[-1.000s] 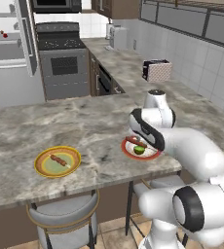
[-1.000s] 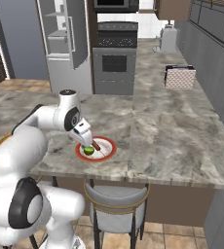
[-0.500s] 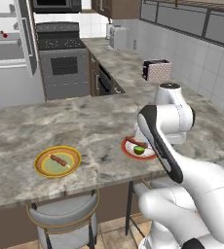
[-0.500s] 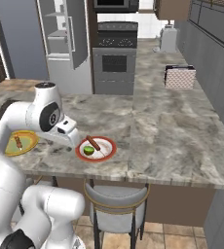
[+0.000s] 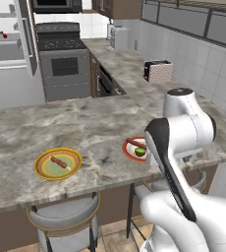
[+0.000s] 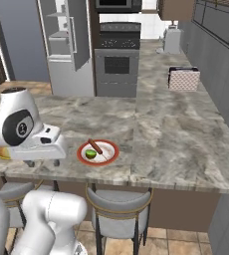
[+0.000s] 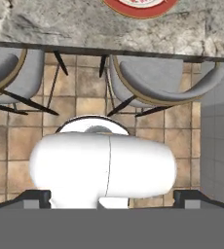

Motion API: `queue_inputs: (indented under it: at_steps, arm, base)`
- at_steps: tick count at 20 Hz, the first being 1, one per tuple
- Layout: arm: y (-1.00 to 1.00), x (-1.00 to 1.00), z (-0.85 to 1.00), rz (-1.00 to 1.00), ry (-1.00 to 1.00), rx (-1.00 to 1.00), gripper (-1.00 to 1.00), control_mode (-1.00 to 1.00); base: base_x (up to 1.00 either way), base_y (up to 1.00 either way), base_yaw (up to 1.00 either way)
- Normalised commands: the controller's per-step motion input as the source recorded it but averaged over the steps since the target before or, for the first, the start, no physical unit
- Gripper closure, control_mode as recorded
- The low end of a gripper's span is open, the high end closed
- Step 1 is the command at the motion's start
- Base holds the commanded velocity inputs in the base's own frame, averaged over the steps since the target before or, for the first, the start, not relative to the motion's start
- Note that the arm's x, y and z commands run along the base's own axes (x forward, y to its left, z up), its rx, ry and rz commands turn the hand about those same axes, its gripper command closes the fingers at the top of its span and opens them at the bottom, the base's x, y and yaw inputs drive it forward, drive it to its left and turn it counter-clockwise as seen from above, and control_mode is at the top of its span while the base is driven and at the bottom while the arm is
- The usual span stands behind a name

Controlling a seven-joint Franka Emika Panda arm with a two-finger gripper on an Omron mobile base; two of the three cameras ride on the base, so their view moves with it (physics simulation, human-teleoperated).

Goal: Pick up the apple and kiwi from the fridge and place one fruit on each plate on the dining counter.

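While the gripper [image 6: 43, 162] is held open and empty, the kiwi [image 6: 90, 154] is seen on the red-rimmed plate [image 6: 106, 158] near the dining counter's [image 6: 176, 149] front edge.

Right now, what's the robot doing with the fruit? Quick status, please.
Gripper open, holding nothing. Small olive-green kiwi sits on the red-rimmed white plate. Round yellow plate has no fruit yet. Nothing blocking the grey-brown marbled counter.

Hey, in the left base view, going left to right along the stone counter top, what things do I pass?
Round yellow plate with a brown meat skewer on it → white red-rimmed plate holding the small olive-green kiwi → the robot's white arm.
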Motion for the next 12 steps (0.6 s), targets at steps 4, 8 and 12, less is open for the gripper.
queue_inputs:
  at_steps: [4, 8, 12]
  arm:
    - [-0.01, -0.45, 0.02, 0.0, 0.0, 0.02, -1.0, -1.0]
    - [-0.08, -0.08, 0.01, -0.07, 0.0, 0.16, -1.0, -1.0]
    - [-0.19, -0.01, 0.01, -0.04, -0.04, 0.18, -1.0, -1.0]
  base:
    - [0.0, 0.0, 0.0]
    - [0.0, 0.0, 0.0]
    - [0.0, 0.0, 0.0]
